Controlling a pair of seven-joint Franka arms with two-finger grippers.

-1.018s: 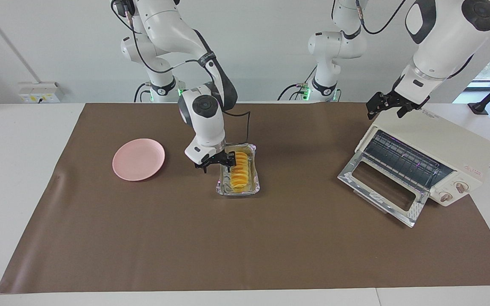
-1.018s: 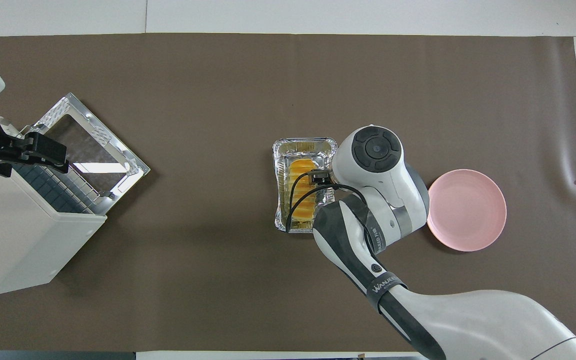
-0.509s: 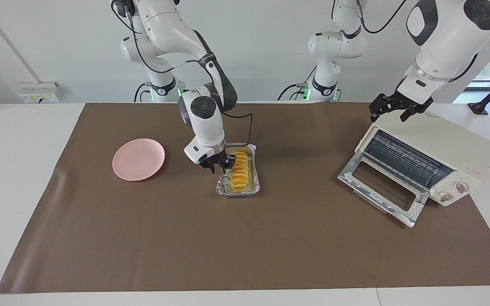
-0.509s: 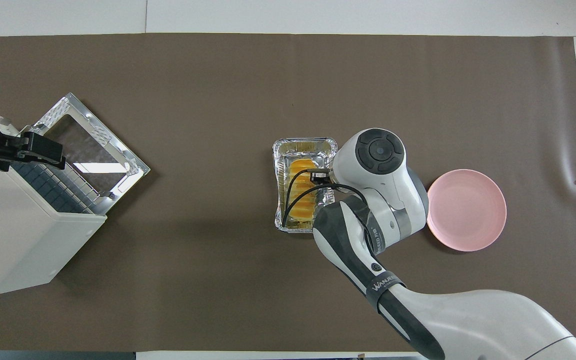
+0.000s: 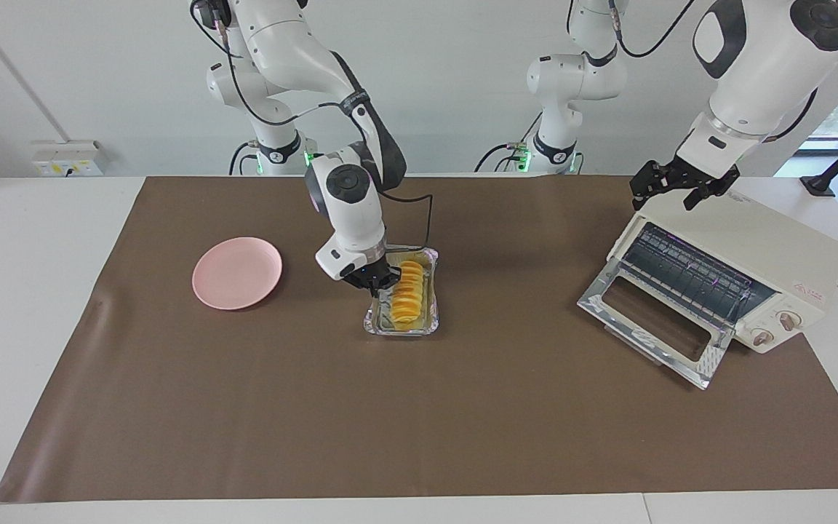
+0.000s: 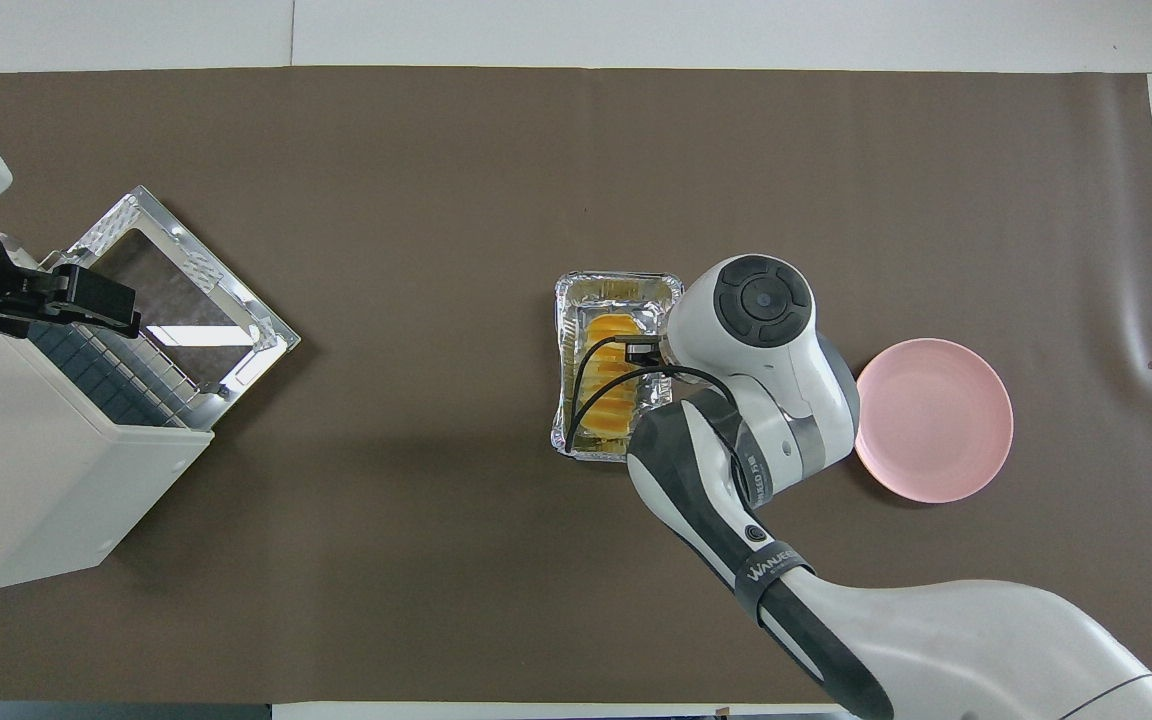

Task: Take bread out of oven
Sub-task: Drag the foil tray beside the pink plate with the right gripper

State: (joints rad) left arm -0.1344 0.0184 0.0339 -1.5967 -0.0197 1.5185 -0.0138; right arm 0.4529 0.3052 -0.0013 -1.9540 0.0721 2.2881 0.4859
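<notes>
A brown-covered worktop point(image 5: 244, 407) carries everything described here, placed relative to a crinkled silver foil tray point(image 5: 374, 322) near its middle. In the tray lies the bread point(image 5: 409, 293), a small golden-yellow loaf of ridged, slice-like segments, already out of the oven point(image 5: 753, 251). The oven sits well apart from the tray toward the left arm's end, its glass door point(image 5: 652, 327) folded down and its wire rack point(image 5: 688, 273) bare. A pink plate point(image 5: 237, 272) lies well apart from the tray toward the right arm's end. The right pincer point(image 5: 374, 282) is at the tray's plate-side edge, its fingertips together, apparently clamped on the foil rim rather than on the loaf. The left pincer point(image 5: 673, 185) hangs over the oven's top corner, fingers apart, holding nothing, waiting. The loaf looks light and soft, likely to crush or split between segments if squeezed hard; a gentle hold across its middle would suit. The foil is thin and will probably buckle when pulled by its rim.
</notes>
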